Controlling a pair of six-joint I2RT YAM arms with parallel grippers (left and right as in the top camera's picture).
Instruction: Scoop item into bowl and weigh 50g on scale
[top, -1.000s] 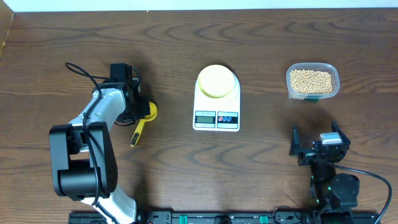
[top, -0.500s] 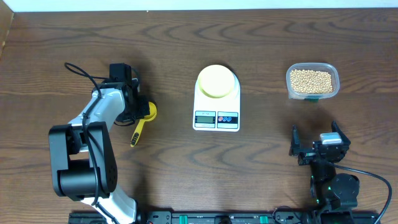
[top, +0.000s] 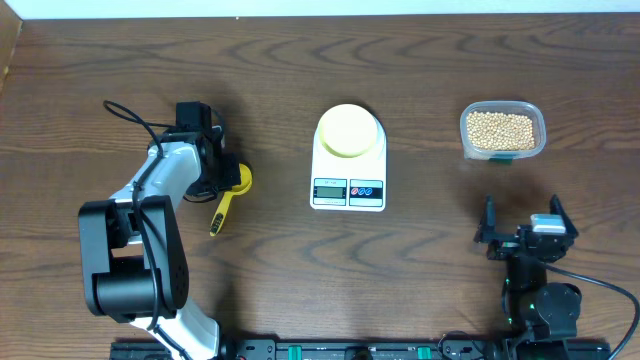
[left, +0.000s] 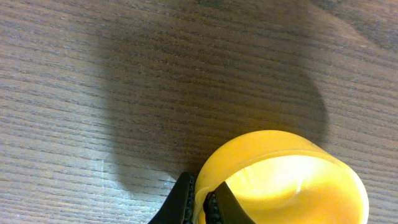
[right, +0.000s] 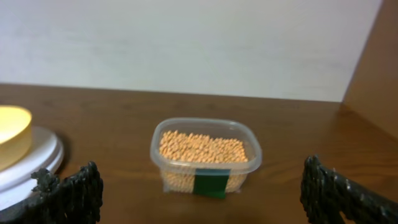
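Note:
The tan beans (top: 500, 127) fill a clear plastic container (top: 503, 150) at the back right, which also shows straight ahead in the right wrist view (right: 205, 155). The pale-yellow bowl (top: 349, 129) stands on the white scale (top: 348, 190) at mid-table, and both sit at the left edge of the right wrist view. My left gripper (top: 222, 172) is shut on the rim of a yellow scoop (left: 286, 180), its fingers (left: 183, 199) pinching the cup's wall. My right gripper (top: 522, 212) stands open near the front edge, short of the container, holding nothing.
The scoop's handle (top: 221, 212) points toward the front of the table. A black cable (top: 130, 112) loops behind the left arm. A pale wall (right: 186, 43) rises beyond the table's far edge.
The right gripper has shifted a little to the right and turned squarer toward the container. The left arm and the scoop have not moved.

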